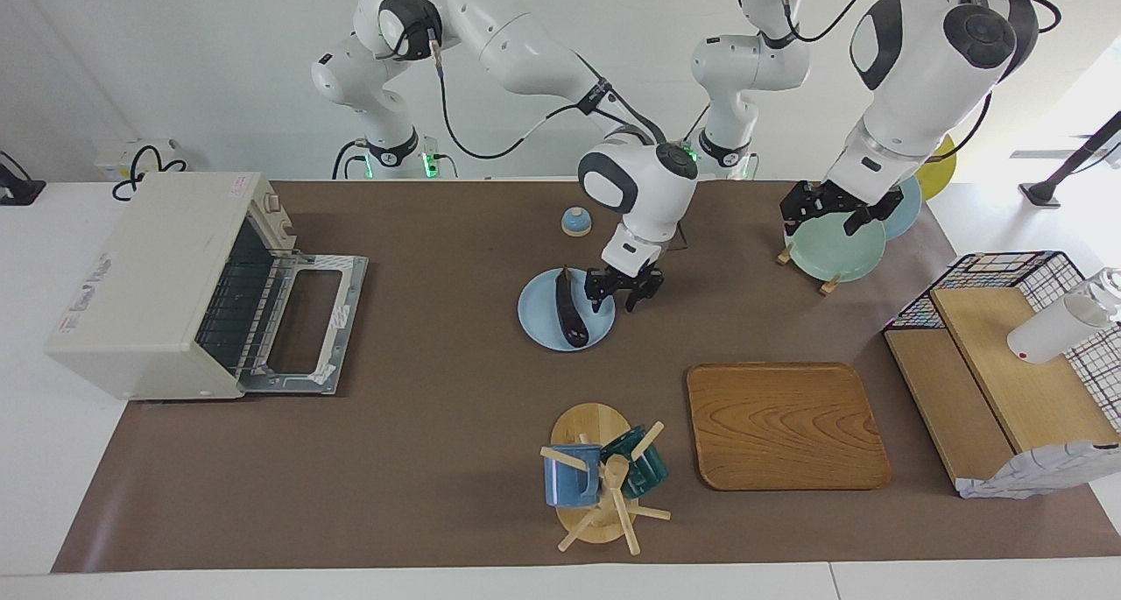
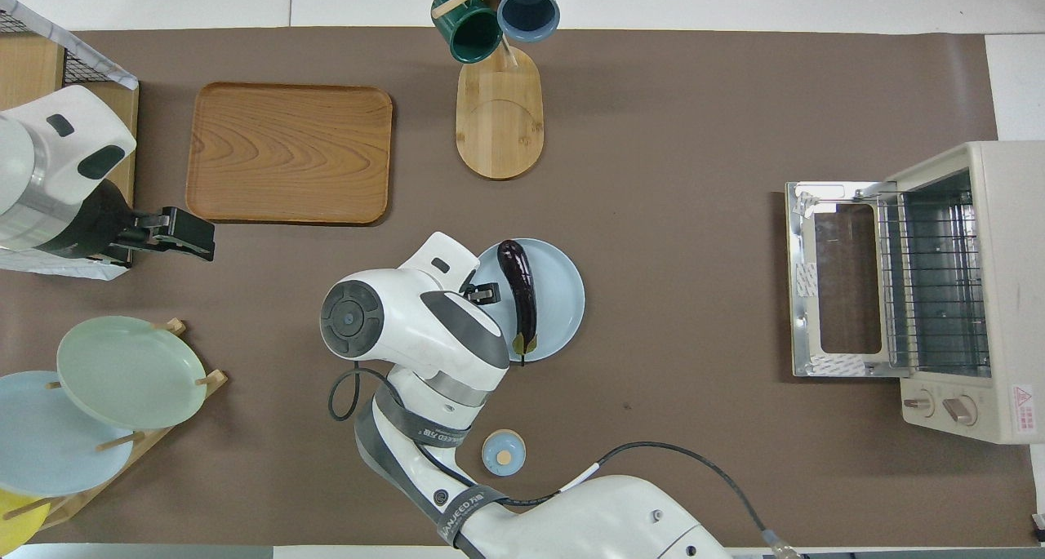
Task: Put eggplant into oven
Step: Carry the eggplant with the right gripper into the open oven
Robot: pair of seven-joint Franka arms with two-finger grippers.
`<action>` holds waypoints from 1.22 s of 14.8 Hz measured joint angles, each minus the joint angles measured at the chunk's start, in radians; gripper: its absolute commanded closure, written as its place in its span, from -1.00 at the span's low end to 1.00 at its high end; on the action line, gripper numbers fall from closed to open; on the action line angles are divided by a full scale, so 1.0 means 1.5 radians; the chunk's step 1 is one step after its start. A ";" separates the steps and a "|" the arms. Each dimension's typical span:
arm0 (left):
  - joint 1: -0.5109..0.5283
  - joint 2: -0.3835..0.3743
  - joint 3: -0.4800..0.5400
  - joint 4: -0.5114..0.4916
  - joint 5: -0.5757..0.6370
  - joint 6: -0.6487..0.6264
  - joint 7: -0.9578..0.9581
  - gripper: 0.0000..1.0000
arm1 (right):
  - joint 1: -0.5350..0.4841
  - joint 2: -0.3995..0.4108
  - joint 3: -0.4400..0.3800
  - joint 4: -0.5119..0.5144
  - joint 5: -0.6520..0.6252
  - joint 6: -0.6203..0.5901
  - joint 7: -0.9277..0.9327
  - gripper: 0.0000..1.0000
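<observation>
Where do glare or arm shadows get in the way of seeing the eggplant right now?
Facing view: bright window wash at the left arm's end, away from the eggplant, which shows only a small gloss on its blue plate. Overhead view: the right arm's wrist hides part of the plate; the eggplant is evenly lit.

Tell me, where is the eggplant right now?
The eggplant lies on the blue plate mid-table, beside the right gripper, with the open oven toward the right arm's end.

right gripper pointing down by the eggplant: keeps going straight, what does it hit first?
Most likely the blue plate, on its edge toward the left arm's end. The right gripper points down beside the eggplant, not over it. Depth is unclear, so one finger might graze the eggplant.
</observation>
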 measured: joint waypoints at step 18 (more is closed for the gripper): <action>0.002 -0.005 0.000 0.011 0.002 0.004 0.012 -1.00 | -0.281 -0.239 -0.019 -0.150 -0.042 -0.159 -0.302 1.00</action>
